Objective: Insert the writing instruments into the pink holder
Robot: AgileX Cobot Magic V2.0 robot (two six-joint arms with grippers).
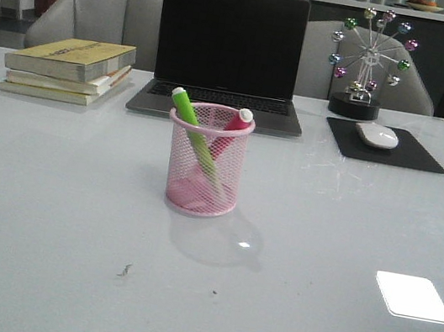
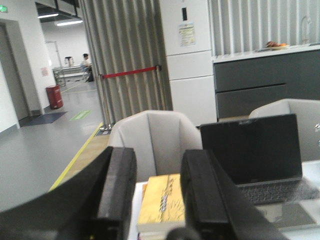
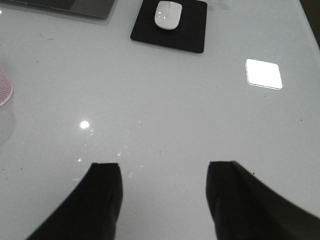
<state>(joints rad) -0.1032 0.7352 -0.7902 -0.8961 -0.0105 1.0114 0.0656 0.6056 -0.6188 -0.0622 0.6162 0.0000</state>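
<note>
The left gripper is lifted up, pointing far across the room, fingers a bit apart, holding nothing. The right gripper hangs wide over bare table. The green marker and pink marker lean inside the pink holder, mid-table.

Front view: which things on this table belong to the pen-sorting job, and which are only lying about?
Belong to the job:
- pink holder
- green marker, standing in the holder
- pink marker, standing in the holder

Only lying about:
- stack of books
- laptop
- mouse on its black pad
- Ferris wheel ornament
</note>
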